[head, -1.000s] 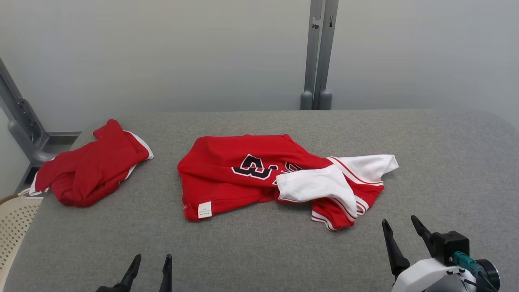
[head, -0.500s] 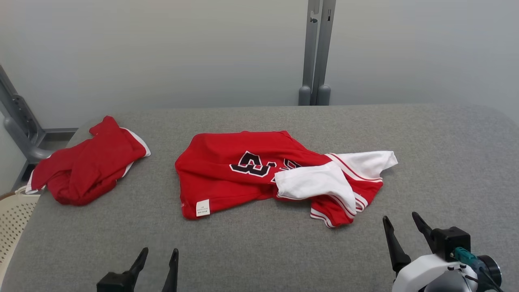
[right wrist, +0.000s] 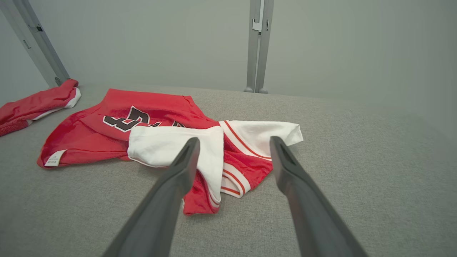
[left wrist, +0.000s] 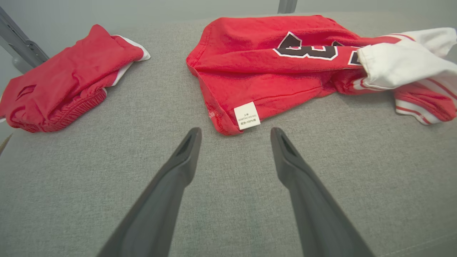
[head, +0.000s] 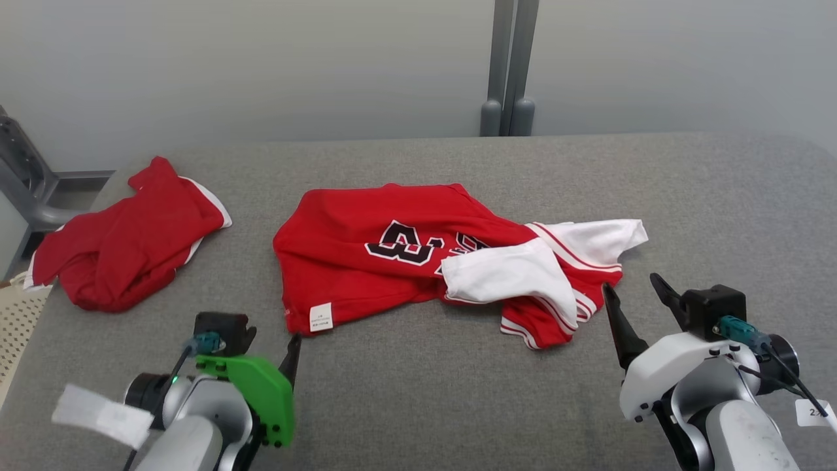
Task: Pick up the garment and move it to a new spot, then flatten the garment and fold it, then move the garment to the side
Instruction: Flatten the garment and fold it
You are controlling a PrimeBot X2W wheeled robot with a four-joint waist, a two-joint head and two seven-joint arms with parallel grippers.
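Observation:
The garment (head: 366, 261) is a red jersey with white sleeves and a dark number, lying crumpled in the middle of the grey table (head: 425, 392). A white label (left wrist: 247, 115) sticks out at its near left corner. My left gripper (head: 271, 340) stands open just short of that corner, and in the left wrist view the left gripper (left wrist: 235, 130) has the label between its fingertips' lines. My right gripper (head: 629, 281) is open beside the jersey's striped right end. In the right wrist view the right gripper (right wrist: 234, 139) points over the white sleeve (right wrist: 171, 146). Neither holds anything.
A second red garment (head: 124, 242) lies bunched at the table's far left. A beige perforated basket (head: 16, 320) sits off the left edge. A grey post (head: 510, 65) stands behind the table against the wall. Bare grey surface stretches along the front and right.
Both arms have come forward, bringing the open grippers close to the jersey's near edge. The head camera has shifted, so the whole scene sits differently. The jersey lies as before.

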